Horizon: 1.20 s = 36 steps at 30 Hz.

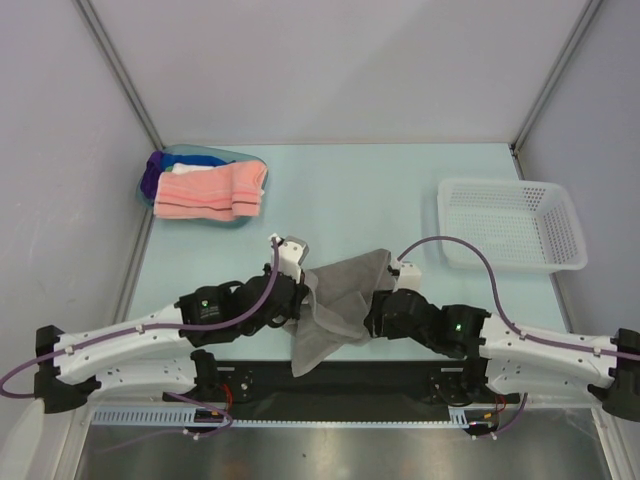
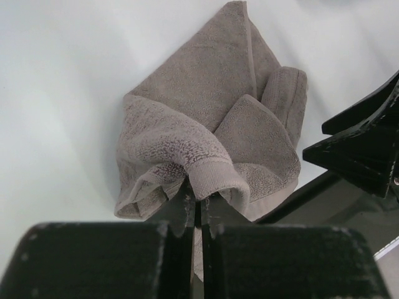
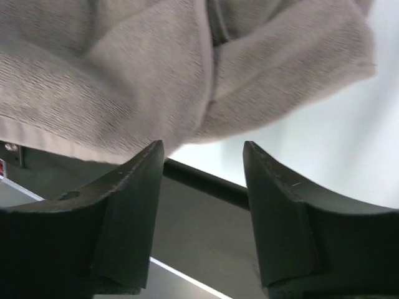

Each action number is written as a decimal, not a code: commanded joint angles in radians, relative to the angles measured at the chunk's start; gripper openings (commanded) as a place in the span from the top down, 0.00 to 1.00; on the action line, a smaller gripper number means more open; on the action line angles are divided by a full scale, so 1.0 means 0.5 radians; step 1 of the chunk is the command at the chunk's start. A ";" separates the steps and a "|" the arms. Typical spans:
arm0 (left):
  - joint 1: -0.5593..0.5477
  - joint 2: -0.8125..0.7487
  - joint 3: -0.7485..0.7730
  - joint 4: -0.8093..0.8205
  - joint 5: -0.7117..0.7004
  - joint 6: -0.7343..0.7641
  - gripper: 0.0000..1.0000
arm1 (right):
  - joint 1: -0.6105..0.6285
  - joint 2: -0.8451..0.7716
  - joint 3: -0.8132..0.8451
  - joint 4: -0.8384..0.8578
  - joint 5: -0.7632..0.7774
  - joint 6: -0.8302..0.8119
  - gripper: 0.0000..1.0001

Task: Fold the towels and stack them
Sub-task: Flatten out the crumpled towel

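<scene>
Overhead first: one grey towel [image 1: 338, 300] lies crumpled on the table [image 1: 400, 180] near its front edge, between the two arms; its long axis runs from 1 o'clock, where a corner points away, down to 7 o'clock, where the narrow end trails over the dark front strip. The left gripper [image 1: 300, 303] meets the towel's left edge and the right gripper [image 1: 378, 303] sits at its right edge. At 10 o'clock one blue tub [image 1: 200, 153] holds a folded salmon pink towel [image 1: 208, 193], long axis across from 9 to 3 o'clock, with a purple towel [image 1: 150, 180] showing at its left; how many more lie beneath cannot be told. One white mesh basket [image 1: 510, 225] stands at 2 o'clock.

From the left wrist, the grey towel [image 2: 212, 137] is bunched, one corner pointing to 12 o'clock; the left gripper [image 2: 198, 202] is closed tight on a rolled hem at 6 o'clock.

From the right wrist, the right gripper [image 3: 202, 174] has its jaws spread apart with nothing between them; the grey towel [image 3: 156, 75] fills the view from 9 to 1 o'clock, above the fingertips.
</scene>
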 commanded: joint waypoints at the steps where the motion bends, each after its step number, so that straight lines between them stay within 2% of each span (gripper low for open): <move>1: 0.000 -0.034 -0.027 0.050 -0.019 -0.046 1.00 | 0.044 0.097 0.005 0.333 0.156 0.145 0.38; 6: 0.000 -0.070 -0.039 0.013 -0.037 -0.052 1.00 | 0.056 0.211 -0.041 0.529 0.147 0.219 0.35; 14: 0.003 -0.104 -0.042 0.004 -0.037 -0.049 1.00 | 0.071 0.358 -0.038 0.569 0.107 0.280 0.39; 17: 0.007 -0.107 -0.045 0.004 -0.034 -0.052 1.00 | 0.077 0.358 -0.050 0.569 0.116 0.299 0.44; 20: 0.007 -0.113 -0.046 0.007 -0.031 -0.049 1.00 | 0.080 0.370 -0.050 0.569 0.110 0.308 0.58; 21: 0.007 -0.113 -0.049 0.010 -0.031 -0.052 1.00 | 0.080 0.376 -0.050 0.569 0.110 0.308 0.68; 26: 0.007 -0.159 -0.027 0.047 -0.025 -0.016 1.00 | 0.080 0.318 0.045 0.456 0.178 0.219 0.96; 27: 0.007 -0.165 0.009 0.053 -0.022 0.021 0.99 | 0.077 0.300 0.136 0.419 0.236 0.180 1.00; 29: 0.004 -0.175 0.080 0.068 -0.031 0.067 1.00 | 0.074 0.254 0.290 0.300 0.361 0.002 1.00; 32: 0.007 -0.169 0.279 0.108 -0.062 0.205 1.00 | 0.059 0.266 0.697 0.156 0.533 -0.341 1.00; 34: 0.003 -0.150 0.463 0.145 -0.114 0.340 1.00 | 0.059 0.293 1.019 0.112 0.625 -0.525 1.00; 36: 0.003 -0.117 0.650 0.179 -0.212 0.493 1.00 | 0.056 0.330 1.201 0.133 0.754 -0.798 1.00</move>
